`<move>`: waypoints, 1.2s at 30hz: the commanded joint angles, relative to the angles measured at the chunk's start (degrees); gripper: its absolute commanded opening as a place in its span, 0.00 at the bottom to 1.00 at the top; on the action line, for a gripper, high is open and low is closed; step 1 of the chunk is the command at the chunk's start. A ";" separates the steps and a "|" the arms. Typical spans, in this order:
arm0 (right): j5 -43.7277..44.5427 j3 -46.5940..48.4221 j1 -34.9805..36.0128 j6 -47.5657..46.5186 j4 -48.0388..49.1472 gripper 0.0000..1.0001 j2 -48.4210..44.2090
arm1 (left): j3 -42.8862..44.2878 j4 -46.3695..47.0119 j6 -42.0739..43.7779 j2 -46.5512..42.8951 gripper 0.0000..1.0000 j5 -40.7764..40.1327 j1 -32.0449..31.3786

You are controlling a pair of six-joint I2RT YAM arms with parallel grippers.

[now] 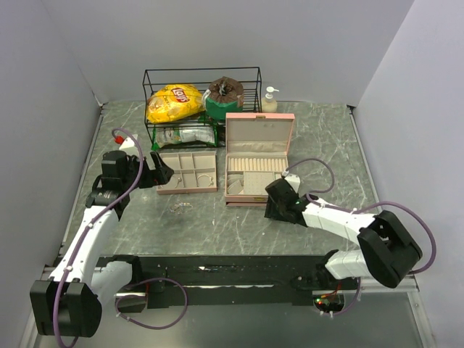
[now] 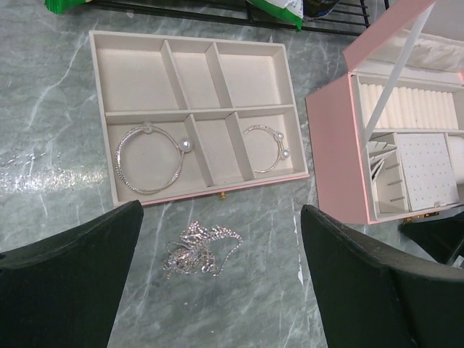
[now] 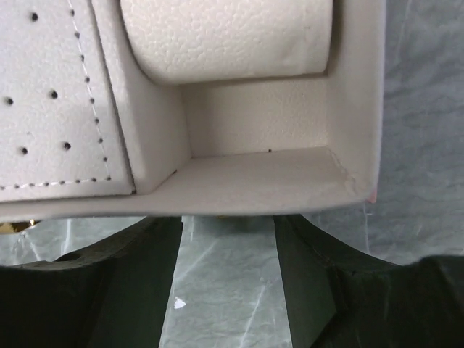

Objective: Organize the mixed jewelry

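Left gripper [image 2: 221, 217] hangs wide open, empty, over the tangled silver chain [image 2: 199, 250] lying on the table [image 2: 43, 109] just before the beige tray [image 2: 134, 76] | right gripper [image 3: 228, 246] parted, empty, at the pink box [image 2: 330, 159] | we judge the chain light, limp, snag-prone; pinch its thickest clump

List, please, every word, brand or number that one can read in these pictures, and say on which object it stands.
"Lay's": the red logo on the yellow bag.
Green and white packet: it has print, but too small to read.
Pump bottle: no readable label.
Tray and pink box: no text shows.
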 commanded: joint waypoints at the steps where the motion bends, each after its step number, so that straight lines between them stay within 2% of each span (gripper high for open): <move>1: 5.01 3.32 1.24 2.01 -1.45 0.61 2.72 | 1.57 2.21 0.43 -0.49 0.96 1.46 -0.14; 7: 5.37 5.17 2.21 3.42 -2.14 0.57 7.38 | 1.57 2.21 0.43 -0.32 0.96 0.93 -0.14; 9: 5.81 5.70 2.56 4.38 -2.85 0.52 8.79 | 1.66 2.13 0.52 -0.32 0.96 1.11 -0.14; 16: 5.72 5.18 4.32 6.41 -4.17 0.44 9.77 | 1.66 2.12 0.52 0.12 0.96 1.20 -0.14; 26: 1.33 2.27 8.62 16.94 -6.37 0.34 9.32 | 1.74 2.13 0.43 1.00 0.96 2.08 -0.14; 31: -1.31 -0.36 11.08 21.52 -3.04 0.32 10.82 | 1.83 1.86 0.52 1.00 0.96 1.90 -0.14; 36: -0.52 2.71 14.42 24.07 -7.24 0.30 14.42 | 1.83 1.86 0.52 1.18 0.96 2.08 -0.14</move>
